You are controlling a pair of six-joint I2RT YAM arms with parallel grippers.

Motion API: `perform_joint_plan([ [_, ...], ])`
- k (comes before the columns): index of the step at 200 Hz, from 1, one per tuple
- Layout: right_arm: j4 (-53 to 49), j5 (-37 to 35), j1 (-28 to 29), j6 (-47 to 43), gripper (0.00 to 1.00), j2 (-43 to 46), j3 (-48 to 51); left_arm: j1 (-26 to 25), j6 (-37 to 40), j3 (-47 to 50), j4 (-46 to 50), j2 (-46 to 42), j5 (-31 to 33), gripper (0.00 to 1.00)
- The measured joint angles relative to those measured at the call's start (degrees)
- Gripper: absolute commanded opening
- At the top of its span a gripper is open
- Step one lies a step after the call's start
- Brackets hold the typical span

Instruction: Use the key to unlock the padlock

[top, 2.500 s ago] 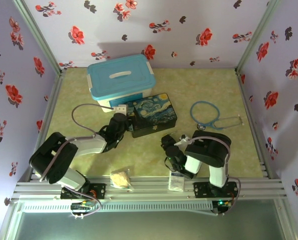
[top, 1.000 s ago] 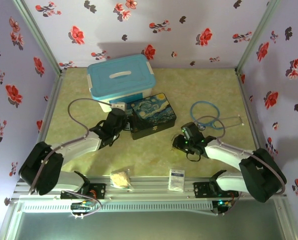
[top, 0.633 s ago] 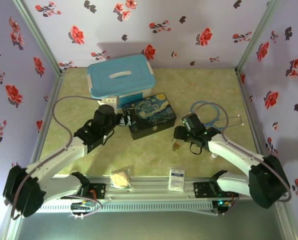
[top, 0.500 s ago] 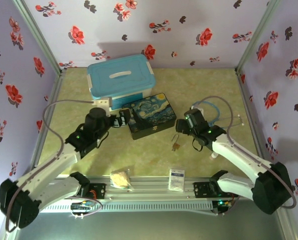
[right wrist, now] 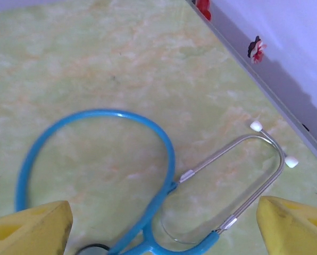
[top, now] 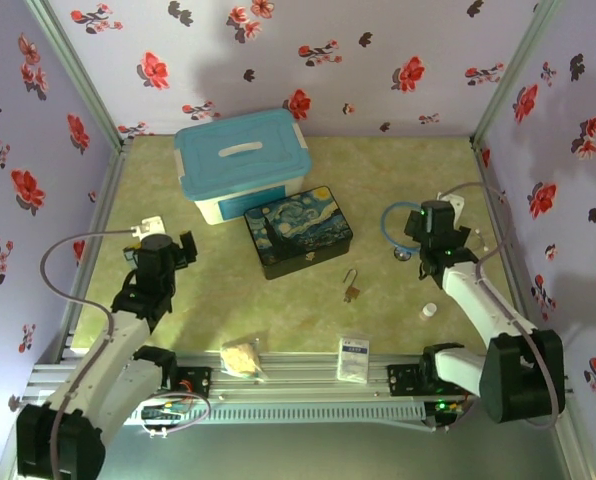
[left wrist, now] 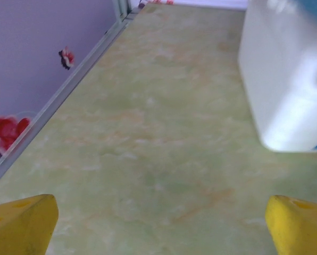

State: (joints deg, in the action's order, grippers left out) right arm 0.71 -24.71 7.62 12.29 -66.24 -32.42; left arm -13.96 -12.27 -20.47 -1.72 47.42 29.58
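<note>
Left wrist view has the left pincer (left wrist: 158, 229) with its yellow fingertips (left wrist: 21, 222) spread wide apart, only bare bench (left wrist: 148, 133) between them. The left wall rail runs up one side and the white flank of the storage box (left wrist: 286, 79) stands on the other. Half a second ago this pincer hovered just beside the printed box (top: 300, 230); it has now drawn back towards the bench's left edge, well apart from both boxes.

Right wrist view shows the right pincer (right wrist: 164, 229) also spread wide and gripping nothing. It hangs over the stethoscope (right wrist: 172, 159), whose blue loop and silver ear tubes lie flat near the right edge. Earlier it was over the middle of the bench, above the padlock (top: 351, 288); it has since swung out to the right.

From above, the padlock lies alone on the bench just in front of the printed box, its shackle pointing to the back, touched by neither pincer. The key cannot be told apart from it at this size. A small white cap (top: 429, 311) sits near the right arm, and a white sachet (top: 353, 358) and a yellowish packet (top: 241, 357) lie on the front rail. Open bench spreads all round the padlock, and the back right corner is bare too
</note>
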Motion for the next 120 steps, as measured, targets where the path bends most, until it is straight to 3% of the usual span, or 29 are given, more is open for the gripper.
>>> perform_joint_plan([
  [24, 8.4, 0.5, -1.1, -3.9, 0.90, -2.1, 5.8, 3.1, 3.7, 5.3, -9.7, 7.2, 0.2, 1.00],
  [58, 25.2, 1.8, -4.8, -4.3, 0.89, -7.6, 11.1, 10.1, 5.2, 5.7, -22.1, 16.8, -2.7, 1.00],
  [120, 43.9, 7.4, -5.3, -5.1, 0.91, -20.6, 11.5, 14.3, 5.4, 5.4, -44.9, 32.2, -12.6, 1.00],
])
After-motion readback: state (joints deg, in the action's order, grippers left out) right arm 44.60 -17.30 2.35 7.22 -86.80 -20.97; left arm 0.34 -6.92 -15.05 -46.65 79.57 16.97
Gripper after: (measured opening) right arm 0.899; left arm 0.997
